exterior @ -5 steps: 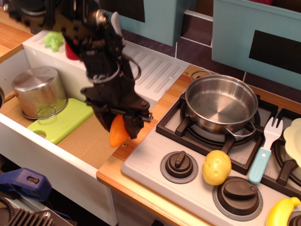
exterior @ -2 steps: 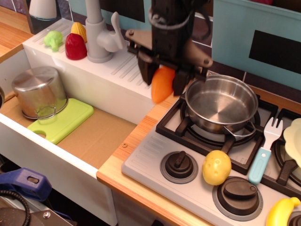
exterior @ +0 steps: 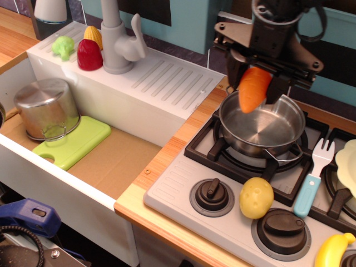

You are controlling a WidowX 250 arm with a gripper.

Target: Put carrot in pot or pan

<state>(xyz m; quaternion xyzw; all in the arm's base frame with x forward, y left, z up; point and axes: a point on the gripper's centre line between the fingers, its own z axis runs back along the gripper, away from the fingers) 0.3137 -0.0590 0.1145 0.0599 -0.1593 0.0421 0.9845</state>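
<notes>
The orange carrot [exterior: 253, 89] hangs tip down in my gripper [exterior: 257, 78], which is shut on its upper part. It is held in the air above the left part of the shallow steel pan [exterior: 261, 125], which sits on the back left burner of the toy stove [exterior: 183, 178]. The pan is empty inside. The carrot's tip is a little above the pan's rim. The black arm rises out of the top of the frame.
A yellow potato [exterior: 256, 197], a blue and white fork [exterior: 314, 178] and a yellow banana [exterior: 332, 250] lie on the stove. A taller steel pot [exterior: 47, 108] stands on a green cutting board [exterior: 72, 143] in the sink. A grey tap [exterior: 118, 39] and toy vegetables stand behind.
My gripper has carried the carrot up out of the sink area and to the right, from over the counter edge to above the pan. Nothing else has moved.
</notes>
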